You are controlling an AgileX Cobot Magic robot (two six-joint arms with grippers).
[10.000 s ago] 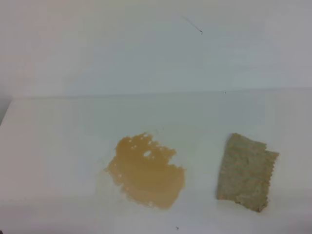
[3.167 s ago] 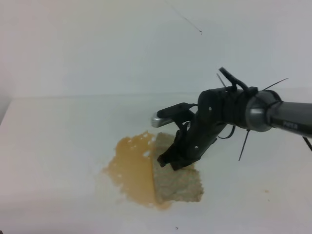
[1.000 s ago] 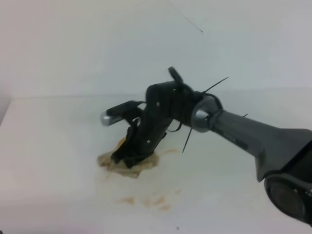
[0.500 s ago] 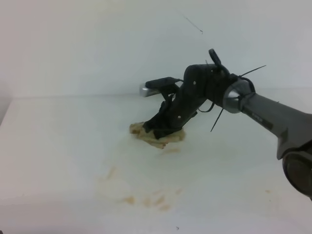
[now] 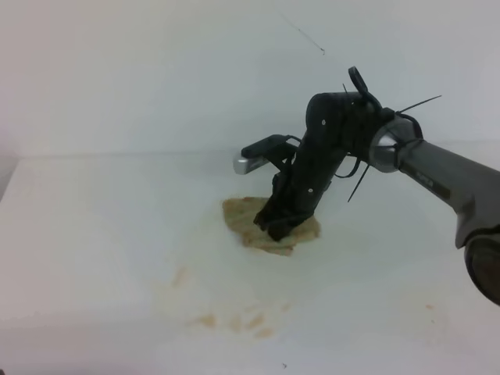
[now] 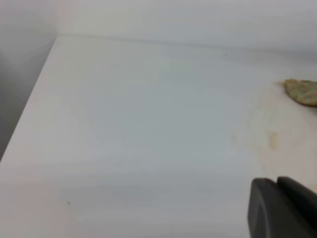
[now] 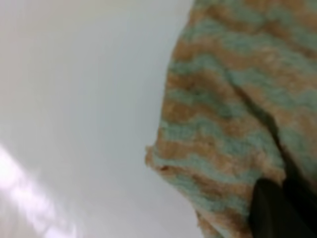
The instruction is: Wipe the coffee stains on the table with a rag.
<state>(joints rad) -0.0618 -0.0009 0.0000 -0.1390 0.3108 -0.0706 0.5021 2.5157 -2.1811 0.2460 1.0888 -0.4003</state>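
The right gripper (image 5: 273, 224) has its fingers pinched together on the rag (image 5: 248, 219), pressing it flat against the table (image 5: 94, 234) so it can scrub. Pale coffee stains (image 5: 234, 320) remain nearer the front edge, unwiped.

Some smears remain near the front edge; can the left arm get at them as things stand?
Probably yes: the table between the left gripper and the pale coffee stains looks bare. But the rag is under the right gripper, farther back.
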